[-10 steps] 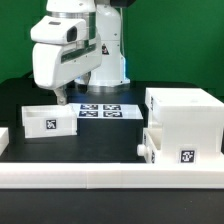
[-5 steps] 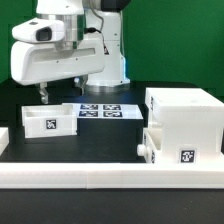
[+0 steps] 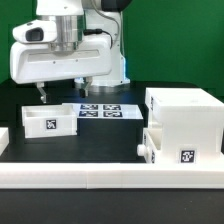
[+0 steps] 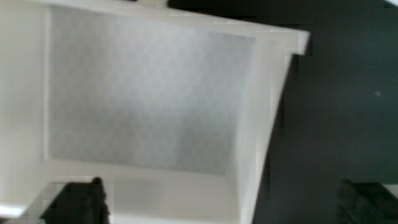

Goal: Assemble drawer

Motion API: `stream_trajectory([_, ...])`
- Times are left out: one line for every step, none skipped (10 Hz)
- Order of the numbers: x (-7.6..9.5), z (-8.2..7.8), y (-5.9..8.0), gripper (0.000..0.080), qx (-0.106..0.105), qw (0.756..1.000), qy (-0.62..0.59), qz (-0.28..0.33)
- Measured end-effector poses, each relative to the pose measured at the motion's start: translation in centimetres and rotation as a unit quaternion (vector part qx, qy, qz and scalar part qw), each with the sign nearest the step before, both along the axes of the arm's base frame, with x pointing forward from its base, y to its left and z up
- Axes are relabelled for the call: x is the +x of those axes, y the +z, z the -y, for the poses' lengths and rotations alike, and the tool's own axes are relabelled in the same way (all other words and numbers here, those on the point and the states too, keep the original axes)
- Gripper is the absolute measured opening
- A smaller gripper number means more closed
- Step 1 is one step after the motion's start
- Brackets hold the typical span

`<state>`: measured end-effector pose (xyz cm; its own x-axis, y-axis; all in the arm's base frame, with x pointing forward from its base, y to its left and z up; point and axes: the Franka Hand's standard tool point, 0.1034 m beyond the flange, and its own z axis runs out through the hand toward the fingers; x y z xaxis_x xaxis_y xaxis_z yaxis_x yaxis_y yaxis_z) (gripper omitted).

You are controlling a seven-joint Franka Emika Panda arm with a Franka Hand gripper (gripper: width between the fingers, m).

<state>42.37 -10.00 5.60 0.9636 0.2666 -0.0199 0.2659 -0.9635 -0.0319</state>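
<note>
A loose shallow white tray (image 3: 48, 120) with a square tag on its front lies on the dark table at the exterior view's left. My gripper (image 3: 63, 90) hangs open and empty just above it, its fingertips (image 3: 42, 93) straddling one side of the tray. The wrist view looks straight down into the tray's hollow (image 4: 151, 100), with the gripper (image 4: 219, 205) spread wide; one dark finger (image 4: 75, 200) is over the tray's wall and the other is over the bare table. The large white casing (image 3: 185, 115) stands at the right, with a second knobbed tray (image 3: 160, 147) set in its lower part.
The marker board (image 3: 105, 110) lies flat behind the loose tray, under the arm's base. A long low white rail (image 3: 110, 180) runs along the front edge, and another piece of rail (image 3: 5, 137) sits at the far left.
The gripper has shifted only slightly over the loose tray and turned so its wide side faces the camera. The tray and casing have not moved.
</note>
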Motion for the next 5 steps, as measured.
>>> stream_trajectory([-0.5,0.0,-0.9,0.0648,0.003,1.0,-0.017,0.0])
stream_trajectory([-1.0,-0.6,-1.6,0.0648,0.003,0.999,-0.04,0.001])
stream_trajectory([-1.4,-0.9,-2.1,0.0648,0.003,0.999,-0.036,0.001])
stream_trajectory([-1.7,-0.9,-2.9,0.0648,0.003,0.999,-0.033,0.001])
stream_trajectory([-1.9,-1.0,-3.7,0.0648,0.002,0.999,-0.032,0.007])
